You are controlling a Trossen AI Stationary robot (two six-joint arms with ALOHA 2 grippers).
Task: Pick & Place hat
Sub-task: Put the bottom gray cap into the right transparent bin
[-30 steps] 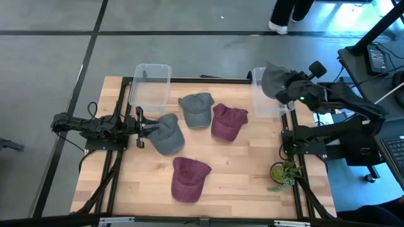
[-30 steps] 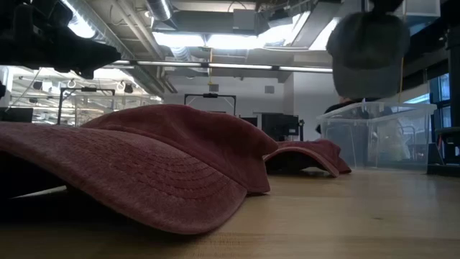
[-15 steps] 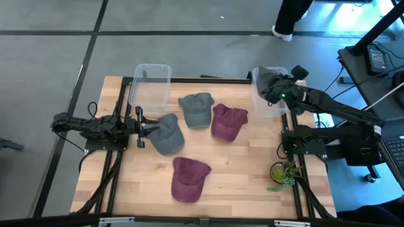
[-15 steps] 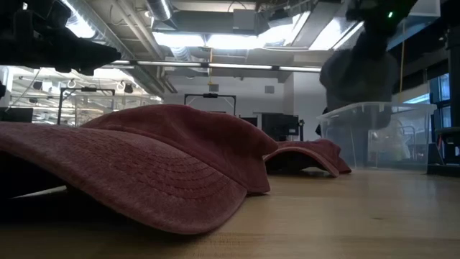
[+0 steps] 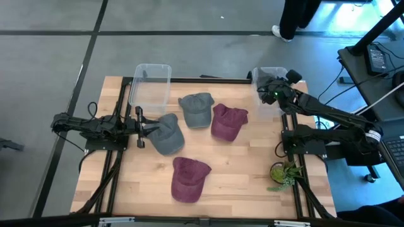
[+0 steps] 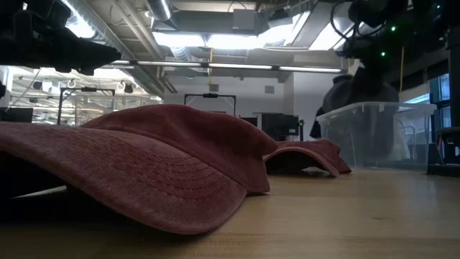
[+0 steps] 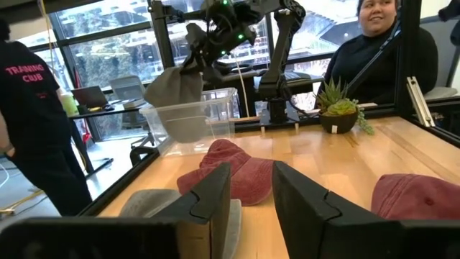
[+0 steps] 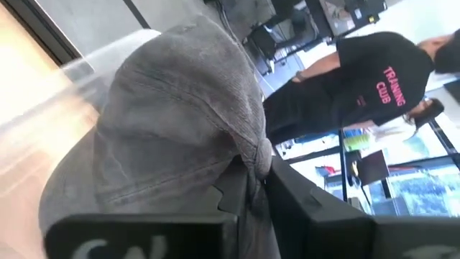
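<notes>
My right gripper (image 5: 273, 93) is shut on a grey hat (image 8: 172, 137) over the clear bin (image 5: 270, 108) at the table's far right corner. In the low view the hat (image 6: 359, 90) hangs with its lower part behind the bin's wall (image 6: 374, 137). The left wrist view shows that hat (image 7: 175, 90) dipping into the bin (image 7: 194, 129). My left gripper (image 7: 251, 201) is open at the table's left side, next to another grey hat (image 5: 165, 133) that lies on the wood. My right gripper pinches a gathered fold of the hat's cloth (image 8: 256, 162) between its two fingers, coming mostly from the side and tilted a little down. The hat hangs below the fingers, lifted clear, with its lower part inside the bin. My left gripper: I cannot tell whether it touches the grey hat beside it.
A third grey hat (image 5: 196, 108) and a maroon hat (image 5: 227, 122) lie mid-table, and another maroon hat (image 5: 188, 178) lies near the near edge. A second clear bin (image 5: 150, 85) stands far left, a potted plant (image 5: 283, 173) at the right edge. People stand beyond the table.
My right gripper has moved down and a little toward the table's left, keeping its hold. The grey hat has gone from hanging well above the bin to hanging with its lower part inside it.
</notes>
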